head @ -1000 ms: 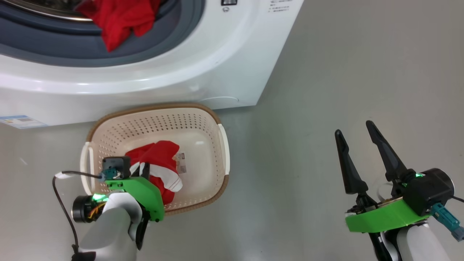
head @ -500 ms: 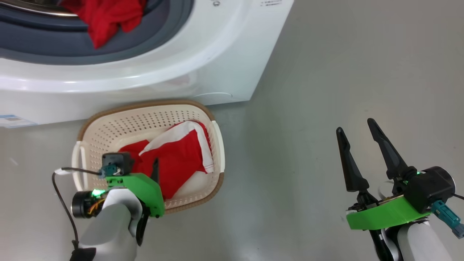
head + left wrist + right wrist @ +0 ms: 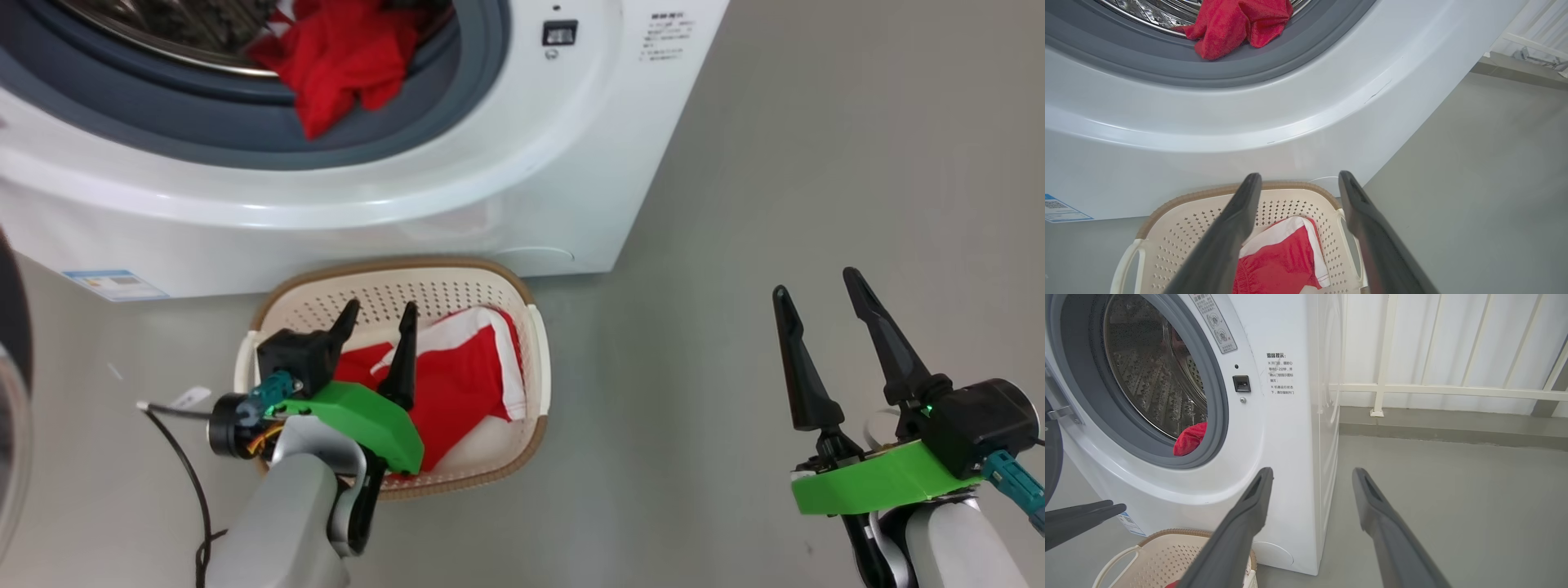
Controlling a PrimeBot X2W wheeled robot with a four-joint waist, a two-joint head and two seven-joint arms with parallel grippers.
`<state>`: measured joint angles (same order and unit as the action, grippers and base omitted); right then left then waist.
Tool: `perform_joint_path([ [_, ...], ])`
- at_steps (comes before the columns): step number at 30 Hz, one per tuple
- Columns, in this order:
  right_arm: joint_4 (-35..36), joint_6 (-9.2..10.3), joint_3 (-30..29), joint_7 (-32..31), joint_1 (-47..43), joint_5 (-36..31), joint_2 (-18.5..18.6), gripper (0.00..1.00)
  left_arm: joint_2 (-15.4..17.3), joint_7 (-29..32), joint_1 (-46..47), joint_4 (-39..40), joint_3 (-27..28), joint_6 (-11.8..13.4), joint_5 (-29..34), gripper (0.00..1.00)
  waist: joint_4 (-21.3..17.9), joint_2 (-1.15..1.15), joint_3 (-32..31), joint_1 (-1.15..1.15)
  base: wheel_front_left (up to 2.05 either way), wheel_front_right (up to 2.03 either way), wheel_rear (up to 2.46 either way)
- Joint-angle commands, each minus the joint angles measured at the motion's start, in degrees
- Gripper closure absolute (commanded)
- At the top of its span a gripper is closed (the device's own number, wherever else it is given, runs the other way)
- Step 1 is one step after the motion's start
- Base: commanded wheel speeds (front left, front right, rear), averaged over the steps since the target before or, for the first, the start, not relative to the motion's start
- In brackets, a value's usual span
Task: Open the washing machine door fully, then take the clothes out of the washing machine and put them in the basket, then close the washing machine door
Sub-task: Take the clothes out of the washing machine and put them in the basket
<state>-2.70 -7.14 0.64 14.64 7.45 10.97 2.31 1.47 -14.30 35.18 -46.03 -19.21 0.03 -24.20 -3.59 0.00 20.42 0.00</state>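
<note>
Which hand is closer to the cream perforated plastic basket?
Left. The left hand hovers over the basket; the right hand is off to its right over grey floor.

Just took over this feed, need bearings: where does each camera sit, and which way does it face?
Head: on the head, looking down at basket before washing machine; left gripper open over basket, right gripper open over floor.
Left wrist: faces basket and machine front along its fingers.
Right wrist: faces machine's right corner and railing along its fingers.
Shared: all show basket and red clothes at the drum mouth.
</note>
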Motion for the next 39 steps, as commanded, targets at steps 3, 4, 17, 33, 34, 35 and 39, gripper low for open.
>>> perform_joint_path([
  [3, 1.0, -0.35, 0.6, 0.4, -0.3, -0.5, 0.6, 0.0, 1.4, -0.7, -3.1, 7.2, 2.4, 0.8, 1.7, 0.0, 2.2, 0.0, -3.1, 0.0, 0.0, 0.0, 0.0],
  [4, 0.9, -0.35, 0.3, 0.4, -0.6, -0.5, 0.6, 0.0, 1.4, -0.7, -5.0, 10.7, 3.0, 1.1, 2.2, 0.0, 2.7, 0.0, -4.2, 0.0, 0.0, 0.0, 0.0],
  [17, 1.0, -0.35, -1.1, 0.4, -2.9, -0.6, 0.6, 0.0, 1.4, -0.7, -14.7, 26.7, 6.6, 3.1, 6.3, 0.0, 4.2, 0.0, -9.5, 0.0, 0.0, 0.0, 0.0],
  [33, 2.2, -0.35, -3.5, 0.4, -7.0, -0.4, 0.6, 0.0, 1.4, -0.7, -24.9, 38.1, 9.8, 2.6, 9.9, 0.0, 4.6, 0.0, -16.1, 0.0, 0.0, 0.0, 0.0],
  [34, 2.3, -0.35, -3.6, 0.4, -7.5, -0.4, 0.6, 0.0, 1.4, -0.7, -25.6, 38.6, 9.9, 2.6, 10.1, 0.0, 4.6, 0.0, -16.6, 0.0, 0.0, 0.0, 0.0],
  [35, 2.3, -0.35, -3.8, 0.4, -7.9, -0.4, 0.6, 0.0, 1.4, -0.7, -26.2, 39.3, 10.1, 2.7, 10.1, 0.0, 4.6, 0.0, -17.0, 0.0, 0.0, 0.0, 0.0],
  [39, 2.5, -0.35, -4.3, 0.4, -9.2, -0.5, 0.6, 0.0, 1.4, -0.7, -28.4, 41.1, 10.2, 3.0, 9.8, 0.0, 4.7, 0.0, -18.2, 0.0, 0.0, 0.0, 0.0],
])
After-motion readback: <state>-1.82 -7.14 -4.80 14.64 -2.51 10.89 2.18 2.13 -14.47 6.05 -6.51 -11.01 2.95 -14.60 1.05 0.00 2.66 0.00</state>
